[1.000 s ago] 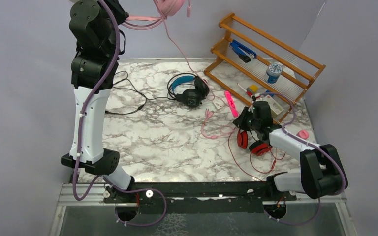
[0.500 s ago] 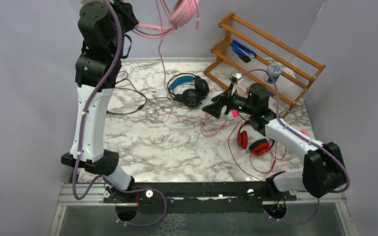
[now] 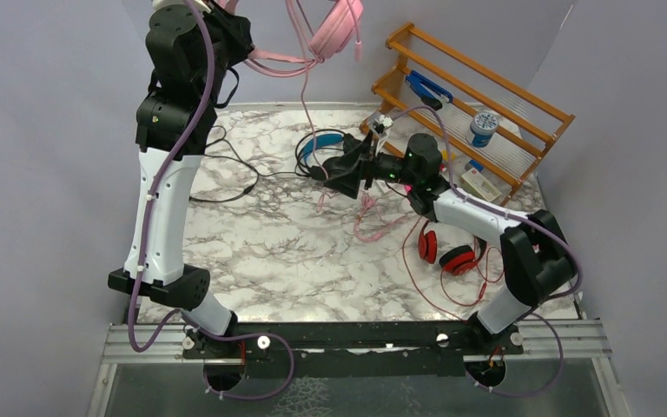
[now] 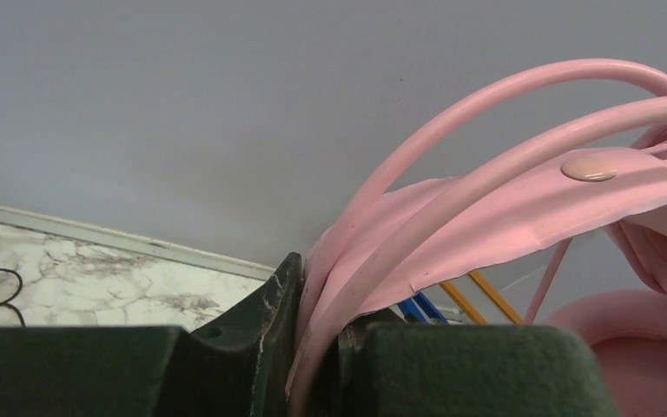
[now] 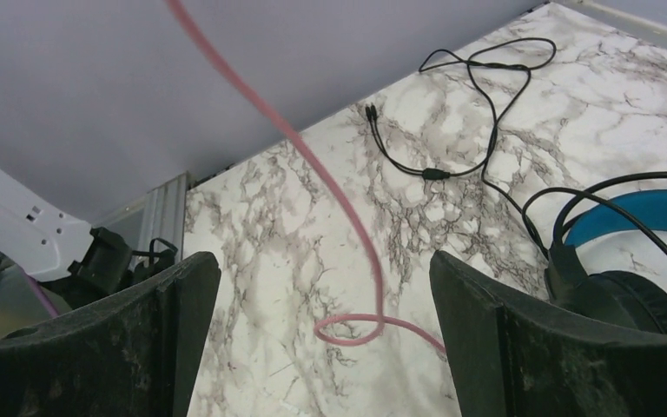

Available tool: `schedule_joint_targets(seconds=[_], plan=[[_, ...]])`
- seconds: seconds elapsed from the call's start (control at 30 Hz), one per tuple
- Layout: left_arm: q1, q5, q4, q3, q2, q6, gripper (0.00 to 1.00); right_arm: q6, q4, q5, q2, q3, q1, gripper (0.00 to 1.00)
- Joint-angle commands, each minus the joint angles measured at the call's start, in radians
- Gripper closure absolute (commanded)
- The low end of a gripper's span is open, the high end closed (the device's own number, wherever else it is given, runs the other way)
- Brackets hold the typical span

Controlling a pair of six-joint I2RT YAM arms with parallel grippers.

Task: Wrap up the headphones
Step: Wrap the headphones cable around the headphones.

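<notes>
Red headset (image 3: 452, 254) nearest, at four o'clock, loose on the marble table (image 3: 260, 252), thin cable sprawled; at centre, right gripper (image 3: 334, 176) spread wide and empty, pink cable (image 5: 330, 187) hanging ahead of the gap, untouched, black-and-blue headset (image 3: 317, 146) just beyond toward twelve o'clock. Farthest, high over the far edge at twelve o'clock, pink headset (image 3: 339, 30) pinched by its headband in the clamped left gripper (image 4: 317, 313). Could close on air and miss the slack strand, drag its loop into the black cord (image 5: 486, 148) and knot both, or tug the band out of the pinch above.
</notes>
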Motion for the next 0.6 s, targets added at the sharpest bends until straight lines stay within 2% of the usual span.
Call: schedule_joint_targets(seconds=[0.0, 0.4, 0.43, 0.5, 0.57], plan=[[0.004, 0.071, 0.077, 0.014, -0.043, -0.075, 1.00, 0.040, 0.130, -0.010, 0.068, 0.031, 0.010, 0.05], [0.004, 0.140, 0.064, -0.006, -0.058, -0.108, 1.00, 0.089, 0.208, -0.018, 0.251, 0.161, 0.083, 0.08], [0.004, 0.147, 0.064, -0.004, -0.061, -0.111, 1.00, 0.109, 0.225, -0.029, 0.269, 0.171, 0.088, 0.12], [0.004, 0.156, 0.063, -0.001, -0.069, -0.118, 1.00, 0.153, 0.272, -0.032, 0.297, 0.169, 0.093, 0.27], [0.004, 0.168, 0.062, 0.007, -0.075, -0.123, 1.00, 0.185, 0.315, -0.003, 0.306, 0.138, 0.092, 0.46]])
